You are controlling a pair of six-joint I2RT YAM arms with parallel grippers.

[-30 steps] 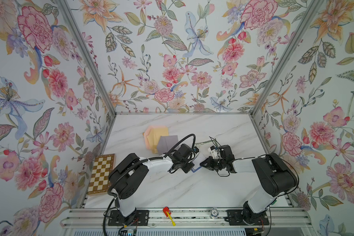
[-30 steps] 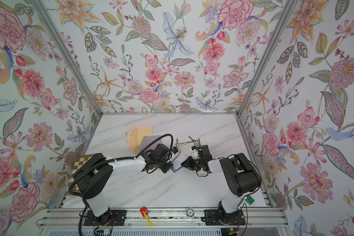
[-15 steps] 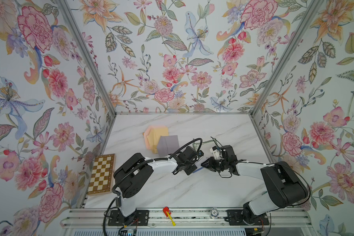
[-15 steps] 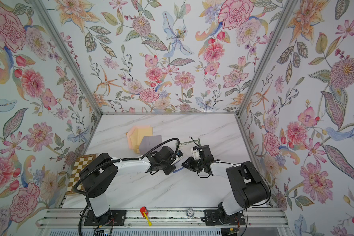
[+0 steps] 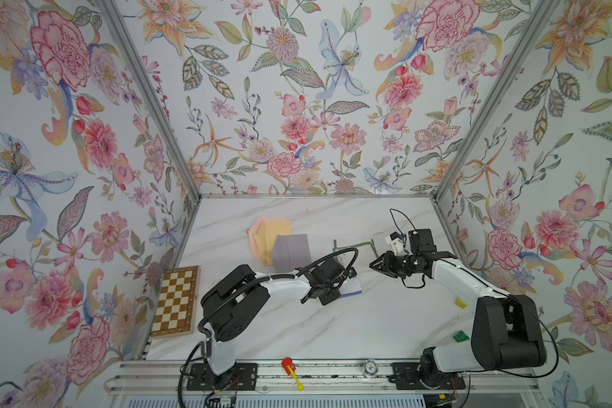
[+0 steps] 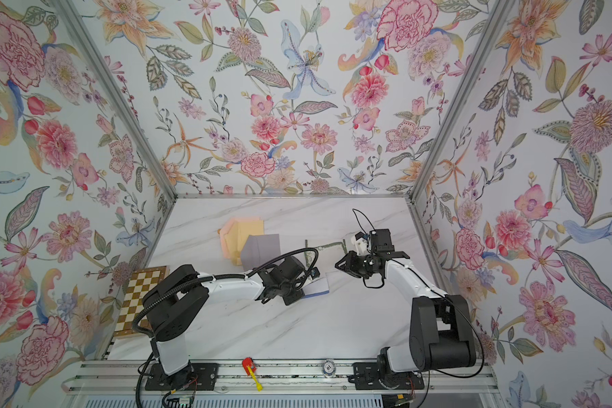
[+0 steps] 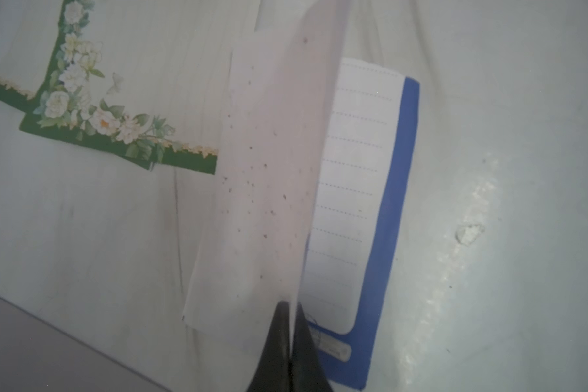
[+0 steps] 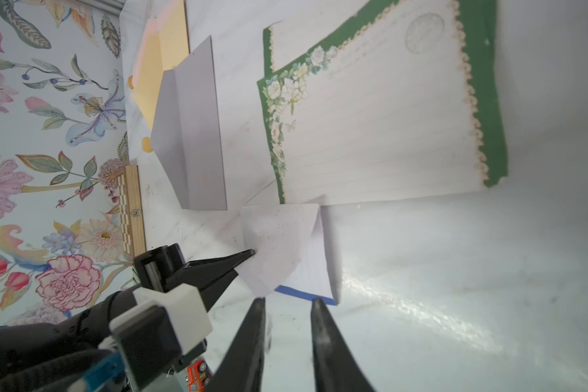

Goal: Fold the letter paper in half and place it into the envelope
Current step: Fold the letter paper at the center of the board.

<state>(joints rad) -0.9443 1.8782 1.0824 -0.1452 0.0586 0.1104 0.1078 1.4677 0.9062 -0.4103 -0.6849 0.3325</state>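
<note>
The letter paper (image 7: pixel 269 169) lies on the table (image 7: pixel 489 135), next to a green flowery sheet (image 7: pixel 92 112). The left claw (image 7: pixel 290 305) pinches its lifted edge tight. The right claw (image 8: pixel 288 302) is a little open and holds nothing. The paper looks thin, light and floppy, so hold it softly near an edge
</note>
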